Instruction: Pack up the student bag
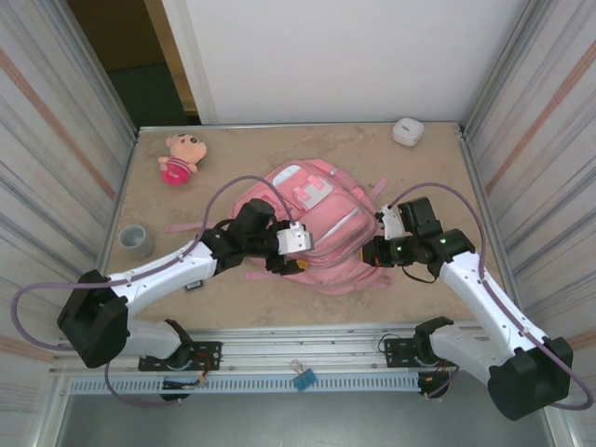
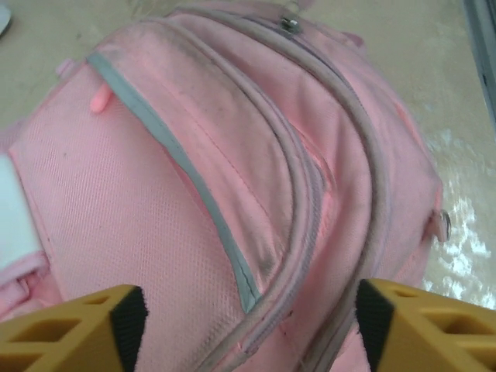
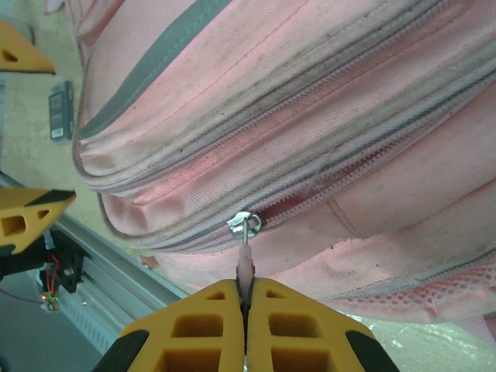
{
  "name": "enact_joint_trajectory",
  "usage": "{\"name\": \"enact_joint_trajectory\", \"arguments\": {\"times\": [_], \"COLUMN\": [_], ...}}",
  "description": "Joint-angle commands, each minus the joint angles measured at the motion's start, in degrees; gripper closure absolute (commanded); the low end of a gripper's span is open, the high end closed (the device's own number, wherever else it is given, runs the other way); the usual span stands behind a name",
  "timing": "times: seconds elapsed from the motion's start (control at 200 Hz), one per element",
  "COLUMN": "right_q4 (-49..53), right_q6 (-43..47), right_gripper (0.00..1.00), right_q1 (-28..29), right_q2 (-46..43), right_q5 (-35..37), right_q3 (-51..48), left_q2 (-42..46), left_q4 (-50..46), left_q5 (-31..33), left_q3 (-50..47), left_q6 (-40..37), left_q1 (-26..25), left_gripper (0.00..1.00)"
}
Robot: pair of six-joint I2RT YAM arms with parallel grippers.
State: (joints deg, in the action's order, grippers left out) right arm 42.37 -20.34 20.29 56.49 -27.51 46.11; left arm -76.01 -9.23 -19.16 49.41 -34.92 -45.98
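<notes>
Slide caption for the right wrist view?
Right gripper shut on the pale zipper pull of the pink student bag.

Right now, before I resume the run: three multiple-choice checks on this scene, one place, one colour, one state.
1. Where does the plush doll lie?
A) near right corner
B) far left part of the table
C) against the right arm's base

2. What colour is the strip across the student bag front?
A) green
B) black
C) grey

3. What are the right fingers doing?
A) shut on the bag's zip pull
B) spread wide above the bag
C) shut on a strap

Answers:
1 B: the top view shows the doll at the far left, apart from the bag.
2 C: the left wrist view shows a grey strip on pink fabric.
3 A: the right wrist view shows both fingers pressed together with the pink pull between them.
</notes>
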Motion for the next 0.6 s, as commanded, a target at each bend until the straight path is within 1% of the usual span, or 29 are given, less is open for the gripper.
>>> {"name": "enact_joint_trajectory", "arguments": {"times": [0.0, 0.08, 0.12, 0.185, 0.291, 0.466, 0.521, 0.596], "right_q4": [-2.3, -2.2, -2.1, -1.9, -1.5, -1.1, -1.2, -1.2], "right_q6": [-0.1, -0.1, 0.0, 0.1, 0.2, 0.3, 0.3, 0.3], "right_gripper": [1.00, 1.00, 1.00, 1.00, 1.00, 1.00, 1.00, 1.00], "right_q1": [0.5, 0.7, 0.7, 0.8, 0.7, 0.7, 0.6, 0.5], "right_q2": [-1.1, -0.8, -0.8, -1.0, -1.6, -2.6, -2.8, -2.8], "right_q5": [-1.6, -1.7, -1.6, -1.7, -1.5, -0.3, 0.0, 0.2], "right_q3": [0.0, 0.1, 0.1, 0.3, 0.2, -0.6, -0.9, -1.3], "left_q2": [-1.2, -4.7, -6.8, -10.0, -14.3, -16.9, -16.4, -15.1], "left_q4": [2.0, 3.7, 3.6, 4.2, 4.0, 3.8, 4.3, 4.0], "left_q5": [7.3, 12.0, 13.3, 15.4, 15.4, 13.9, 13.7, 13.9], "left_q3": [4.5, 7.8, 9.5, 11.7, 14.0, 12.8, 11.3, 9.3], "left_q6": [9.7, 10.8, 10.6, 11.2, 12.1, 11.6, 11.2, 9.9], "left_q1": [-5.2, -9.2, -10.4, -11.2, -11.5, -11.8, -11.8, -11.8], "left_gripper": [0.22, 0.22, 0.22, 0.22, 0.26, 0.42, 0.51, 0.69]}}
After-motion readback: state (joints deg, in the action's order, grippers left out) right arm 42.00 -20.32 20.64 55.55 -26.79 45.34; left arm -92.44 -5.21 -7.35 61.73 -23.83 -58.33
